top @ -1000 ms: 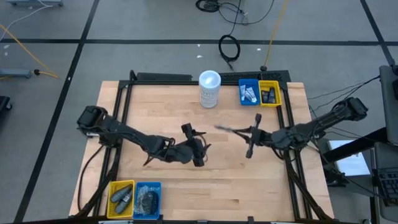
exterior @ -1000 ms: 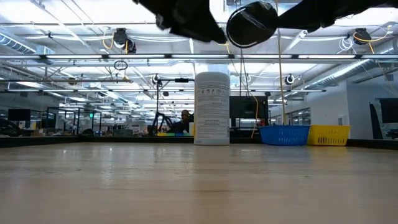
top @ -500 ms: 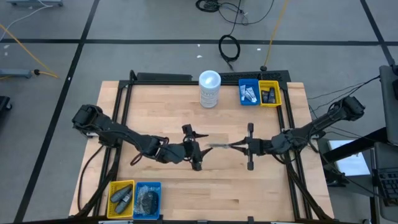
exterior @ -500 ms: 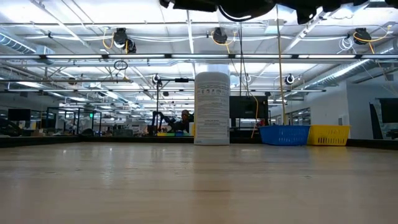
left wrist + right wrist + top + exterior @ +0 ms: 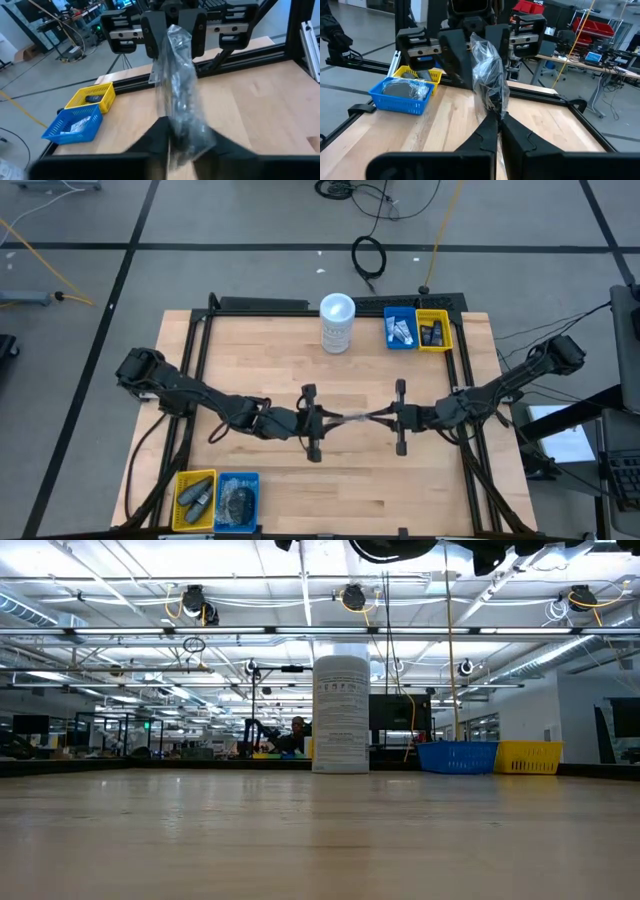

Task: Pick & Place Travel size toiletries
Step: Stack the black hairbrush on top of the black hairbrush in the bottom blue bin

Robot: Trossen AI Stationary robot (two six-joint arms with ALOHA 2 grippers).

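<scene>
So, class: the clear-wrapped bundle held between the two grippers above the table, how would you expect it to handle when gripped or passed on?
The clear-wrapped bundle is probably floppy: its crinkled film bends between the right gripper and the left gripper. It looks light, since it hangs from thin pinches of wrap. The glossy film may be slippery, so it could slide out.

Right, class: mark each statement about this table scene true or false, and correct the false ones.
1. Both grippers meet above the middle of the table on one clear-wrapped bundle. True.
2. The right gripper is wide open. False: it is shut on the bundle.
3. The white canister lies on its side. False: it stands upright.
4. The left gripper has its fingers on either side of the bundle. True.
5. A blue bin sits beside a yellow bin. True.
</scene>
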